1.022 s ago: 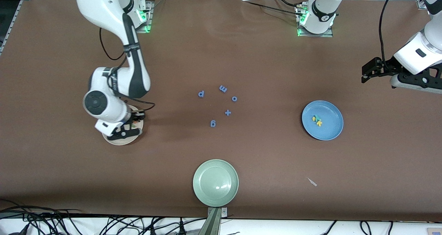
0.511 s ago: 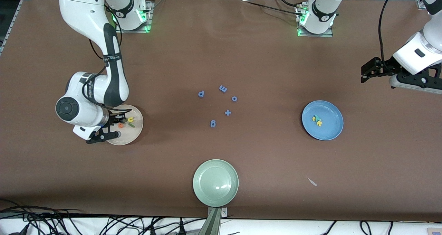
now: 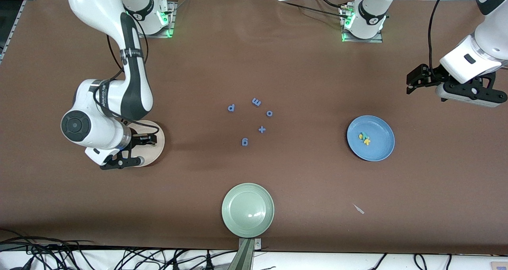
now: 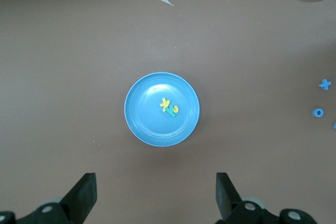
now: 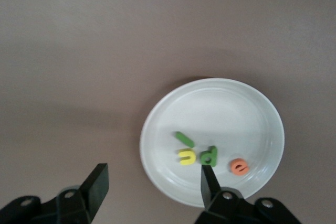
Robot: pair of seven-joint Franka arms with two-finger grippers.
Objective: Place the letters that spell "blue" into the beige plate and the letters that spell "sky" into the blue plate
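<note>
The beige plate [image 5: 220, 103] holds all the letters that spell "blue": green l [image 5: 184, 139], yellow u [image 5: 187, 157], dark green b [image 5: 210, 155] and orange e [image 5: 240, 167]. My right gripper [image 5: 154, 177] hangs open and empty over that plate's edge. In the front view the right gripper [image 3: 135, 149] and its arm hide most of the beige plate [image 3: 158, 145]. The blue plate [image 4: 147, 121] holds the letters that spell "sky" [image 4: 169, 107], two yellow and one teal, in a small heap. My left gripper [image 4: 156, 182] is open and empty, high over bare table beside the blue plate [image 3: 381, 147].
Several all-blue letters [image 3: 261, 129] lie scattered mid-table. A pale green plate [image 3: 247, 210] sits near the front edge. A small white scrap [image 3: 358, 209] lies nearer the camera than the blue plate.
My right gripper has opened and risen, staying over the beige plate. The left gripper has drifted slightly toward the middle.
</note>
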